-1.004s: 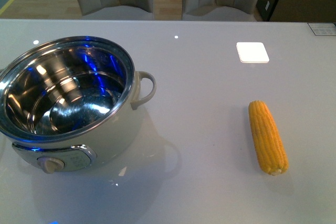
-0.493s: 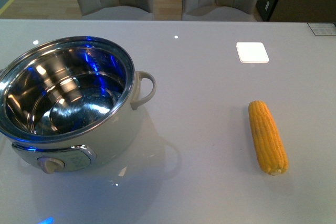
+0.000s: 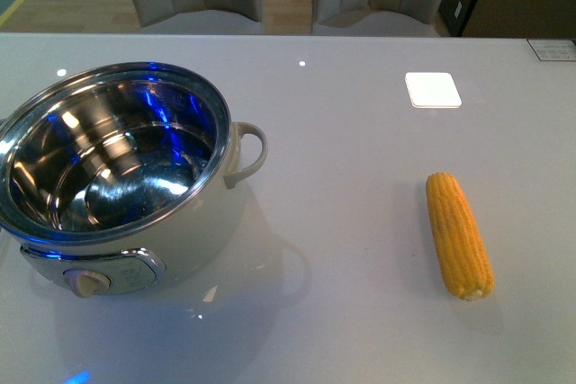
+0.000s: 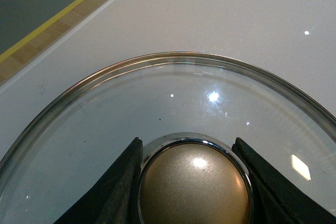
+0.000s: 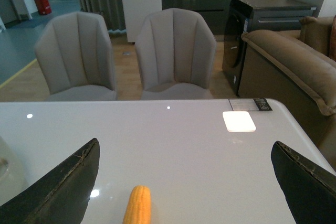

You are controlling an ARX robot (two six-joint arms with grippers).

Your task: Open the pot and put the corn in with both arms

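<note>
The white pot (image 3: 184, 222) stands uncovered at the table's left in the front view, its shiny steel inside empty. The yellow corn (image 3: 459, 235) lies on the table to the right, lengthwise away from me. Neither arm shows in the front view. In the left wrist view my left gripper (image 4: 191, 182) is shut on the gold knob (image 4: 193, 184) of the glass pot lid (image 4: 105, 108), held over the white table. My right gripper (image 5: 189, 182) is open above the table, with the corn's tip (image 5: 137, 205) between its fingers (image 5: 63, 182) but lower, untouched.
A white square pad (image 3: 433, 89) lies at the back right of the table. Two grey chairs (image 5: 173, 51) stand behind the far edge. A yellow floor line (image 4: 58, 19) runs beyond the table's left edge. A brown sofa (image 5: 294, 61) is at the right.
</note>
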